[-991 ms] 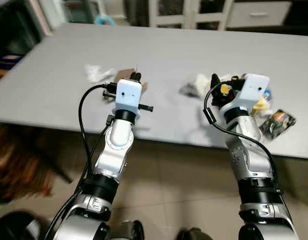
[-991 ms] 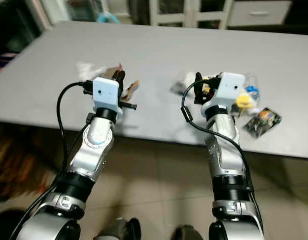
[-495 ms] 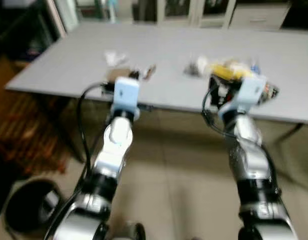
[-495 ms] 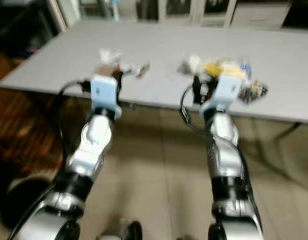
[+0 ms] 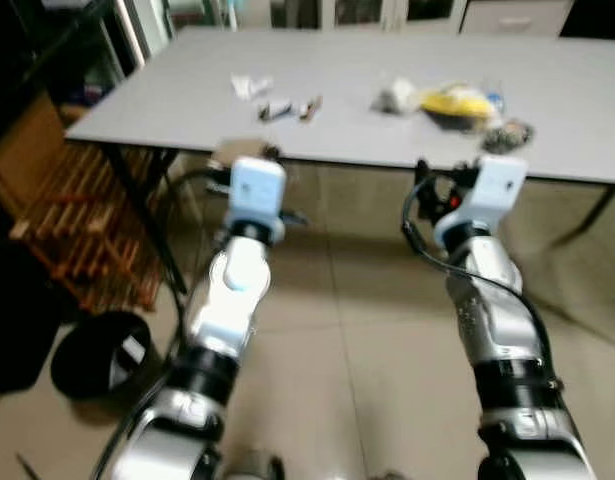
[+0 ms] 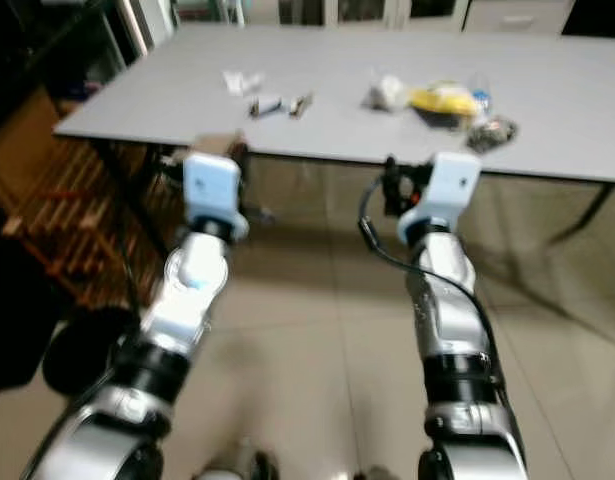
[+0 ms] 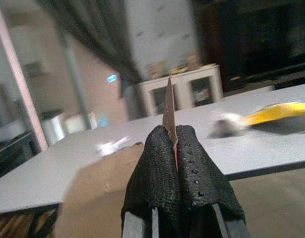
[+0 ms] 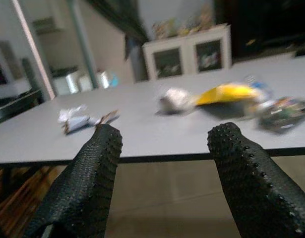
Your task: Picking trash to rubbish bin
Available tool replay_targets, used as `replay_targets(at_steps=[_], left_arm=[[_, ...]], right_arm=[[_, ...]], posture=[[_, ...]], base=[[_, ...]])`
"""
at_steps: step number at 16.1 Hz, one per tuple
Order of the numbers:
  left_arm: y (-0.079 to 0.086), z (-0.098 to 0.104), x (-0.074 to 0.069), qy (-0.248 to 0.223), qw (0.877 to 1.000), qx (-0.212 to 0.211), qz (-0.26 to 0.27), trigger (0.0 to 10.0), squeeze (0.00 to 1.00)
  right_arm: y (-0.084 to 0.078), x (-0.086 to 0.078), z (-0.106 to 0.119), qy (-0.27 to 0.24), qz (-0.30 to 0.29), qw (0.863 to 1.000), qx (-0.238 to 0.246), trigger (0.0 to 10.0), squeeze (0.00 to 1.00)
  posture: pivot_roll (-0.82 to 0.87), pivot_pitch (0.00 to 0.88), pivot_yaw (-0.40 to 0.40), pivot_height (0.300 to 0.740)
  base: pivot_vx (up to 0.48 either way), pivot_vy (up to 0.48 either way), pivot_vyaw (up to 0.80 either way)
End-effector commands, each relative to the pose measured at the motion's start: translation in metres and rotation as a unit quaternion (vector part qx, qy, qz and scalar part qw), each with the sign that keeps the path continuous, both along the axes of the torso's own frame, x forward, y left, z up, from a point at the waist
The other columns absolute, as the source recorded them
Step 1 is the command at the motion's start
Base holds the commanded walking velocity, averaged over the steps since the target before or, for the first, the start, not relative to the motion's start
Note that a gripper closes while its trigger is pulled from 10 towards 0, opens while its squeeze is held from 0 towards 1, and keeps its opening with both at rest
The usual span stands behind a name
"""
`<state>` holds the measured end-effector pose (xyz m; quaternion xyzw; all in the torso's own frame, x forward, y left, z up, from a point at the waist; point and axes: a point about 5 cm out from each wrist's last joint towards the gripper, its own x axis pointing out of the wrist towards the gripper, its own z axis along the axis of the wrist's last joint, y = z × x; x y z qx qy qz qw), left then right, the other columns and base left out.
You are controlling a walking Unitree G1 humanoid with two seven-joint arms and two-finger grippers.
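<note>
Grey bench [image 5: 367,110] spans the upper frame; one black rubbish bin [image 5: 102,352] sits lower left. My left end effector [image 7: 173,148] is clenched on a brown cardboard scrap [image 7: 100,186], so I judge the carrying step; next, turn toward the bin. My right end effector [image 8: 164,148] is released. Two trash clusters remain: small scraps [image 5: 272,100], yellow wrapper pile [image 5: 457,103].

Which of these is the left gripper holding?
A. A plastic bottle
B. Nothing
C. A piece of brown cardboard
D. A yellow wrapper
C: the left gripper has its jaws shut on a flat piece of brown cardboard, while the yellow wrapper lies on the table.
</note>
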<state>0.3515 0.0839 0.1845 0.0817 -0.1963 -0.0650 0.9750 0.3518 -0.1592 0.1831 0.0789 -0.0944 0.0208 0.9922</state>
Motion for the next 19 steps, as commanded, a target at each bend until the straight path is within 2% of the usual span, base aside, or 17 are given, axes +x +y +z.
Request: replay_targets(at_steps=[1, 5, 19], left_arm=[[0.0030, 0.0025, 0.0020, -0.001, 1.000, 0.007, 0.006, 10.0, 0.00], [0.0029, 0.0028, 0.0019, -0.002, 1.000, 0.006, 0.005, 10.0, 0.00], [0.0012, 0.0009, 0.0018, 0.004, 1.000, 0.007, 0.001, 10.0, 0.00]], right_arm=[[0.0002, 0.0000, 0.0052, -0.009, -0.001, 1.000, -0.001, 10.0, 0.00], [0.0018, -0.0007, 0.0047, -0.007, 0.006, 1.000, -0.008, 10.0, 0.00], [0.0079, -0.0017, -0.0003, 0.008, 0.030, 0.999, -0.021, 10.0, 0.00]], posture=[[-0.06, 0.083, 0.036, 0.740], [-0.06, 0.087, 0.035, 0.740], [-0.06, 0.091, 0.035, 0.740]], base=[[0.000, 0.000, 0.00], [0.000, 0.000, 0.00], [0.000, 0.000, 0.79]])
